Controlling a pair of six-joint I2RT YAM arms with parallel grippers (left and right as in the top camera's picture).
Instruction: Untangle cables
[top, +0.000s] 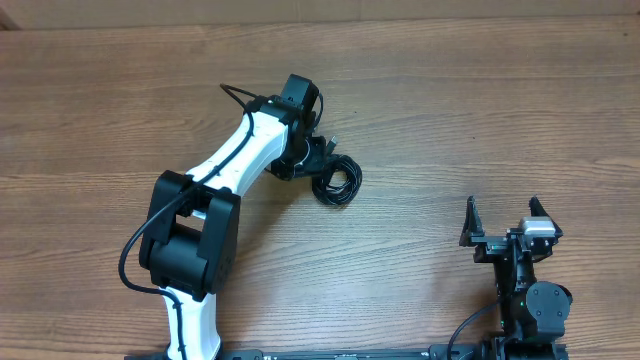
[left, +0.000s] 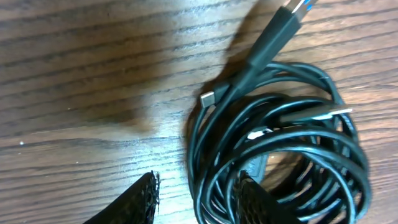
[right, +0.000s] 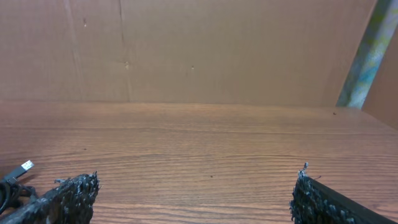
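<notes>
The cables (top: 350, 182) lie as one tight black coil near the middle of the table (top: 450, 100), with several loops stacked and crossing. In the left wrist view a long plug (left: 273, 37) runs out of the coil at 12 o'clock. A small connector (left: 208, 98) sits on the rim at 10 o'clock, and a third end (left: 333, 112) lies across the loops toward 2 o'clock. The left gripper (left: 194, 202) hangs low over the coil's 7 o'clock edge with its jaws apart, holding nothing. One finger is above the bare wood outside the rim and the other above the loops inside it, so the rim strands lie between them. Closing here would likely pinch the whole bundle and only drag the knot along. A better grip, I judge, is a single free end. The long plug is the clearest, taken just behind its head and drawn outward toward 12 o'clock. The right gripper (top: 503, 215), well apart at the coil's 4 o'clock, is spread wide and empty; it could pin the coil while the end is pulled.
</notes>
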